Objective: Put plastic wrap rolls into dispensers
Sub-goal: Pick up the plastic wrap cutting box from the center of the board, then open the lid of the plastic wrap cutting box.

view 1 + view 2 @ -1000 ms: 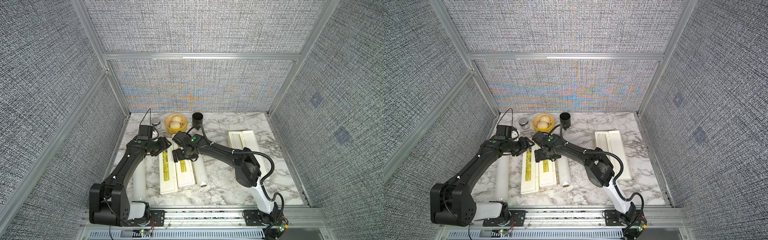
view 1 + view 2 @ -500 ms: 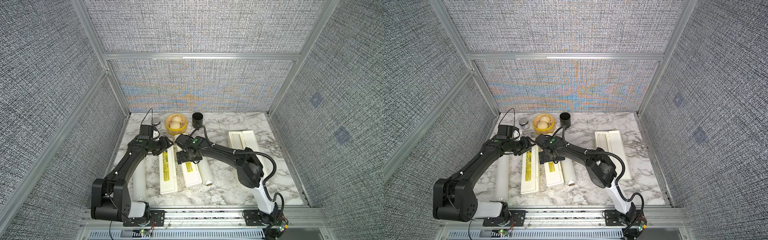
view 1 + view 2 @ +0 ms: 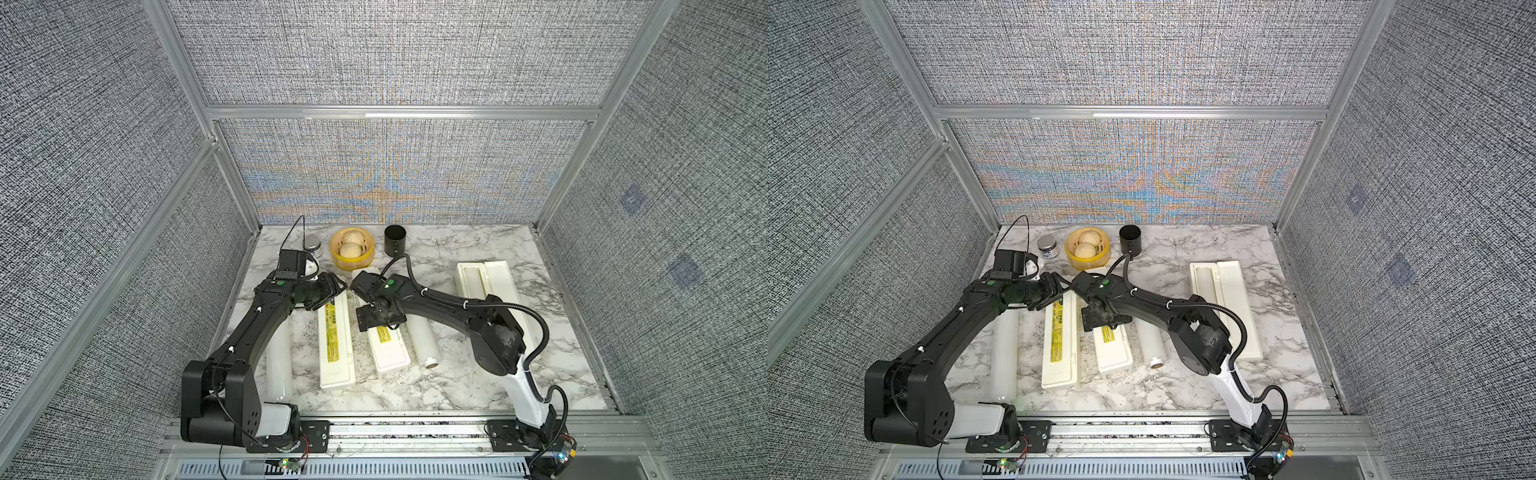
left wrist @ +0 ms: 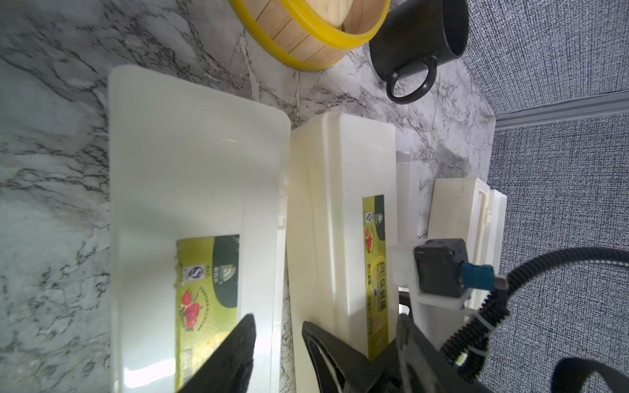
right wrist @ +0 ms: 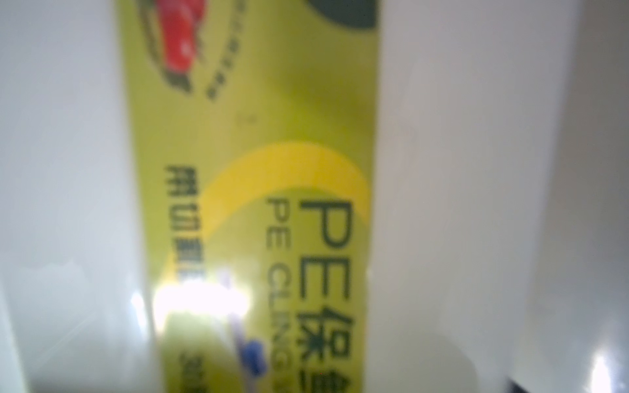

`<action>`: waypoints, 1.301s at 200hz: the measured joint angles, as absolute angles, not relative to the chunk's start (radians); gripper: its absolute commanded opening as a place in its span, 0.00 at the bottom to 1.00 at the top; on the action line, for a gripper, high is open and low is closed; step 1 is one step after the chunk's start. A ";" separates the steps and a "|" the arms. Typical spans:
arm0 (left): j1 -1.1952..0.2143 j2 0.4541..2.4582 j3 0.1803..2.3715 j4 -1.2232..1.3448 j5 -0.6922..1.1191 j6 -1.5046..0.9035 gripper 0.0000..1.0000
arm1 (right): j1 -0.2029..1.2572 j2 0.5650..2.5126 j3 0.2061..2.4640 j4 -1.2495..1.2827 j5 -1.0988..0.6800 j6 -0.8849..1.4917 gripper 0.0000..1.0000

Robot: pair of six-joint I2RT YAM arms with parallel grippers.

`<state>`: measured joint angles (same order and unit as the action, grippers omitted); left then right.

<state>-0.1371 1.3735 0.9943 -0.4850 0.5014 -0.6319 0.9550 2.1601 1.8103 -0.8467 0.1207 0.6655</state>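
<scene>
Pointing straight down near the centre of the marble table (image 3: 457, 386), the right gripper (image 3: 379, 326) sits over the tilted dispenser (image 3: 390, 349). Its wrist camera is so close that the blurred yellow-green label (image 5: 258, 170) fills the view (no fingers show, so I cannot tell whether they clasp the box or stand free). The left gripper (image 4: 277, 321) reaches in from 9 o'clock. Its black fingers (image 4: 238, 347) stand slightly apart above the edge of the long dispenser (image 3: 336, 345), which lies closed just beside the tilted one; whether they pinch that edge I cannot tell. The left-hand roll (image 3: 279, 361) lies at 8 o'clock, partly under the left arm. The loose roll (image 3: 423, 340) lies just beside the tilted dispenser on its 3 o'clock side, core end toward 6 o'clock. At 2 o'clock the open dispenser (image 3: 505, 286) holds what looks like a third roll (image 3: 471, 282). The bamboo steamer (image 3: 353, 262) stands at 11 o'clock and the black cup (image 3: 395, 241) at 12.
</scene>
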 measured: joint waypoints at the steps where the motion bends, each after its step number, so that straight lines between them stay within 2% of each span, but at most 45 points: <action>1: -0.137 1.374 0.994 -0.484 0.502 -0.632 0.65 | 0.955 2.155 1.805 -0.843 0.121 0.665 0.93; 35: -0.137 1.385 0.994 -0.444 0.553 -0.634 0.67 | 0.933 2.009 1.637 -0.730 0.088 0.629 0.89; 72: -0.137 1.388 0.990 -0.350 0.641 -0.664 0.73 | 0.848 1.790 1.390 -0.532 -0.038 0.620 0.86; 120: -0.153 1.420 0.977 -0.048 0.844 -0.792 0.80 | 0.711 1.536 1.184 -0.321 -0.284 0.603 0.85; 158: -0.196 1.505 0.964 0.309 0.978 -0.981 0.83 | 0.568 1.376 1.041 -0.167 -0.511 0.660 0.85; 177: -0.224 1.542 0.960 0.490 1.007 -1.079 0.90 | 0.532 1.322 1.002 -0.099 -0.615 0.685 0.85; 181: -0.231 1.548 0.960 0.523 1.012 -1.097 0.99 | 0.525 1.312 0.991 -0.079 -0.636 0.690 0.85; 184: -0.237 1.554 0.960 0.552 1.015 -1.113 1.00 | 0.520 1.307 0.984 -0.065 -0.652 0.695 0.85; 223: -0.313 1.611 0.988 0.795 1.025 -1.235 1.00 | 0.460 1.280 0.912 0.059 -0.802 0.788 0.85; 260: -0.332 1.613 1.015 0.808 1.019 -1.223 1.00 | 0.451 1.302 0.889 0.183 -0.904 0.865 0.85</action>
